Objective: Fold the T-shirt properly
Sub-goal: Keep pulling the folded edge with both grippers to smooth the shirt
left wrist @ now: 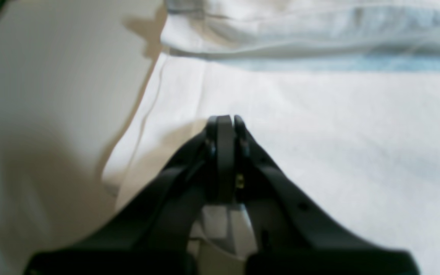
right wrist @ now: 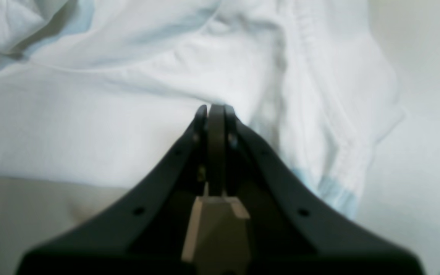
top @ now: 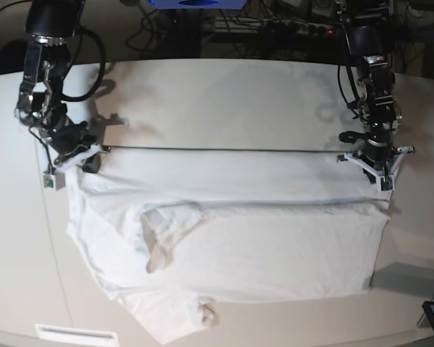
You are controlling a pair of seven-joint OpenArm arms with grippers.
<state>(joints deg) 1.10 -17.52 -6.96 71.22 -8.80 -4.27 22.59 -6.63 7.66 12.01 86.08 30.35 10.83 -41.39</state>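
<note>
Where we look from the base view, the scene reads thus:
T-shirt (top: 275, 246): white, spread on the tabletop (top: 224, 94), upper part folded over, far edge a straight line between both arms.
Left tool (top: 375, 165): arm reaching straight down at our right; jaws pressed together over the cloth, we see no fabric pinched.
Right tool (top: 76, 155): arm bent down at our left; jaws likewise closed at the shirt's corner.

The T-shirt (top: 224, 238) is lying across the lower middle of the table (top: 224, 94), with the right gripper (top: 76, 155) sitting at its upper-left corner and the left gripper (top: 376, 163) at its upper-right.
</note>
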